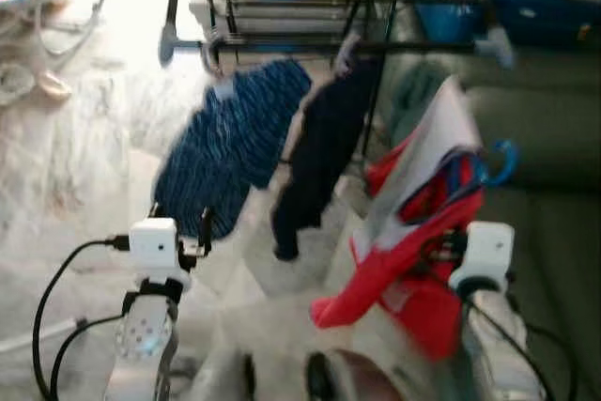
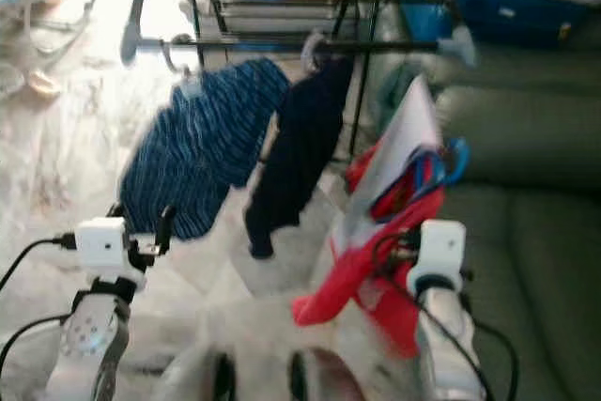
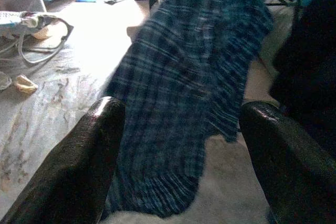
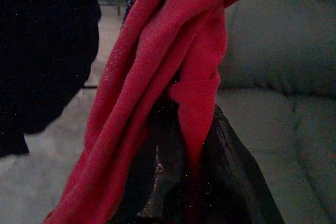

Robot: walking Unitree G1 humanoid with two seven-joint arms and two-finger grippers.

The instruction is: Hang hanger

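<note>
Green sofa (image 1: 535,138) at right, black rack (image 1: 282,7) ahead with plaid shirt (image 1: 230,143) and dark garment (image 1: 324,152) hanging, red garment (image 1: 413,260) on blue hanger (image 1: 498,161) clamped in right gripper (image 4: 184,182), left gripper (image 3: 178,145) wide, empty.

Floor (image 1: 94,166): pale marbled stone, strongly sunlit at the robot's upper left, washed out near the top edge. Black metal drying rack (image 1: 282,7) stands ahead, horizontal rails across the frame. Dark green sofa (image 1: 545,194) occupies the right side. Blue bin (image 1: 446,16) behind the rack. Loose clutter (image 1: 38,35) on floor at far left. Frames are blurred.
</note>
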